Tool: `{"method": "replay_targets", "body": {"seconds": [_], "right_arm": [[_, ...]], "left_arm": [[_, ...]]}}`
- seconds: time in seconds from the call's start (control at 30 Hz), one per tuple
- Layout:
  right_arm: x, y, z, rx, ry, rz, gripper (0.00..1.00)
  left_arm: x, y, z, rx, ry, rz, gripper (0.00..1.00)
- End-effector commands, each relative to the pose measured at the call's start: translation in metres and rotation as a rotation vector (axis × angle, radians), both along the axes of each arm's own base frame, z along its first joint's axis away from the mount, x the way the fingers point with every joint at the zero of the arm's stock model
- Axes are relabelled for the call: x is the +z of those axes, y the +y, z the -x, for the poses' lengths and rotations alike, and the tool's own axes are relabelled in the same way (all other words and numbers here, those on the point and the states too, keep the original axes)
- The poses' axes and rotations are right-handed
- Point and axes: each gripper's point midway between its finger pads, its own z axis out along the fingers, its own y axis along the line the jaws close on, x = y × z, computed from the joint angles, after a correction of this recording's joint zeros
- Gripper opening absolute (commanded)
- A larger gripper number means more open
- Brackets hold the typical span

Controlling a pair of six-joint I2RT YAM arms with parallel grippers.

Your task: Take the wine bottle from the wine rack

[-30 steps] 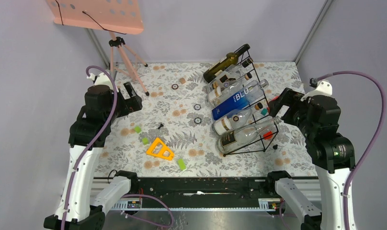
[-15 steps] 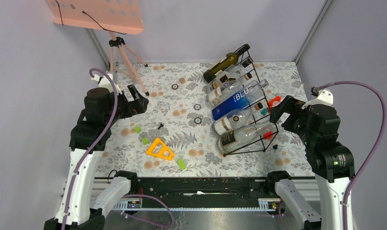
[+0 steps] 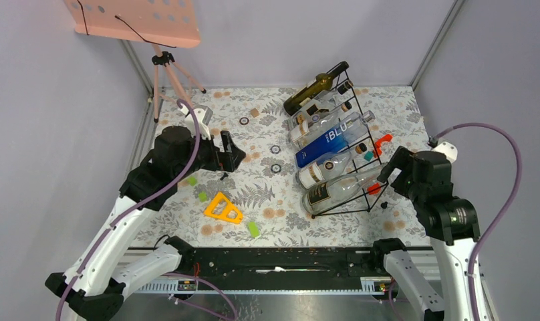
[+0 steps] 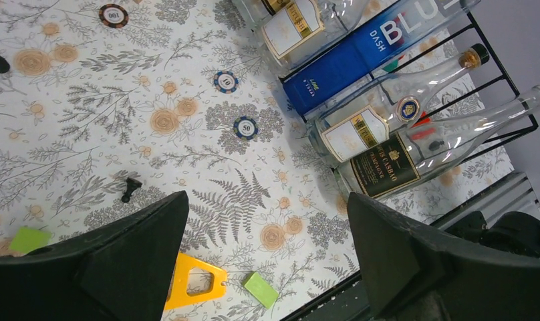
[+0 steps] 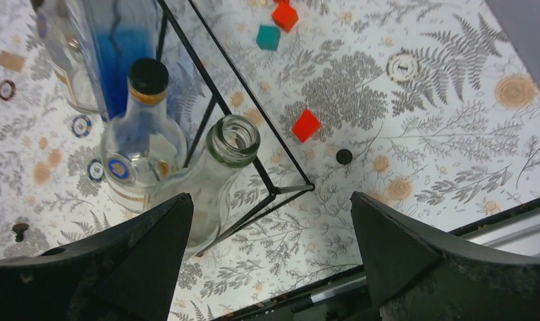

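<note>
The dark wine bottle lies at the far end of the wine rack, the right gripper is wide open and empty by its near end, and the left gripper, also wide open and empty, is off to its left.

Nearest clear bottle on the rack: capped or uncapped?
Uncapped. In the right wrist view the clear bottle shows an open mouth; the neighbouring bottle has a black cap.
</note>
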Motion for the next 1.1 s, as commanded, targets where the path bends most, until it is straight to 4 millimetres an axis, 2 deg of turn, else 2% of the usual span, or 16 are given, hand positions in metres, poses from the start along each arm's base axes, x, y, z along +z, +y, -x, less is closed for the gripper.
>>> {"method": "replay_targets", "body": {"seconds": [0.0, 0.3, 0.67, 0.9, 1.07], "right_arm": [[-0.006, 0.011, -0.015, 0.002, -0.015, -0.071, 0.95], [-0.010, 0.027, -0.046, 0.038, -0.098, -0.136, 0.94], [-0.005, 0.020, -0.058, -0.053, -0.228, -0.191, 0.94], [-0.024, 0.017, -0.063, -0.118, -0.200, -0.227, 0.94], [-0.023, 0.019, -0.070, -0.116, -0.251, -0.245, 0.91]], "left_arm": [[0.014, -0.010, -0.013, -0.005, -0.084, 0.030, 0.99], [0.004, -0.018, -0.007, -0.070, -0.067, 0.024, 0.99], [0.001, -0.024, 0.000, -0.102, -0.055, 0.056, 0.99], [0.004, -0.026, -0.001, -0.109, -0.056, 0.066, 0.99], [0.004, -0.026, 0.001, -0.114, -0.058, 0.065, 0.99]]}}
